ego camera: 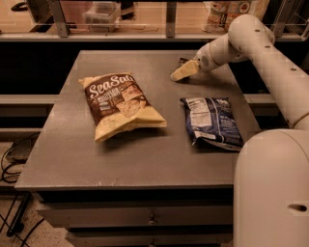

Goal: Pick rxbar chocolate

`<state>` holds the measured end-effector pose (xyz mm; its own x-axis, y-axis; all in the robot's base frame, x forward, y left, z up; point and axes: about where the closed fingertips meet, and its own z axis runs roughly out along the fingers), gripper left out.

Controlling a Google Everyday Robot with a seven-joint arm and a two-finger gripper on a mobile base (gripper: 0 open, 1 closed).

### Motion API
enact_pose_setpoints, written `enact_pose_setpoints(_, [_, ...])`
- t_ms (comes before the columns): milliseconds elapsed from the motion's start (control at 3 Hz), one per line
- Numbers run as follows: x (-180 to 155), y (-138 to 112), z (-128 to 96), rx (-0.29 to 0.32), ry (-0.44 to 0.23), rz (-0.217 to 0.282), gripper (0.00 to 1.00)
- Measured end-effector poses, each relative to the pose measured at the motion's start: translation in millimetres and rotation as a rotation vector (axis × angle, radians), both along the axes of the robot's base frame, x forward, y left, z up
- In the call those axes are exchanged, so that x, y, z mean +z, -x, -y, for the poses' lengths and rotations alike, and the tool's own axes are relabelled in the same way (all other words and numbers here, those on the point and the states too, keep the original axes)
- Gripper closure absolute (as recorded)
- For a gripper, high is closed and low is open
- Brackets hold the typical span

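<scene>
The rxbar chocolate [184, 61] is a small dark bar at the far right of the grey table [72, 144]. Only its dark corner shows, because the gripper covers most of it. My gripper [182, 72] is cream-coloured, points down-left and sits directly over the bar, at or just above the table surface. The white arm [260, 53] reaches in from the right.
A brown-and-cream "SeaSalt" bag [119, 103] lies left of centre. A dark blue chip bag with a white label [211, 122] lies on the right, near the front of the arm. A shelf with containers [101, 12] runs behind the table. Drawers sit below the front edge.
</scene>
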<state>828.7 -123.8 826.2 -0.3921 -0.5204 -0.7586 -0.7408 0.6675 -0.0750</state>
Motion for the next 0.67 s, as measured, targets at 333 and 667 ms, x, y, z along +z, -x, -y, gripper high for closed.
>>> enact_pose_setpoints(333, [2.5, -0.1, 0.3, -0.001, 0.000, 0.000, 0.64])
enact_pose_setpoints(667, [6.1, 0.0, 0.3, -0.001, 0.000, 0.000, 0.88])
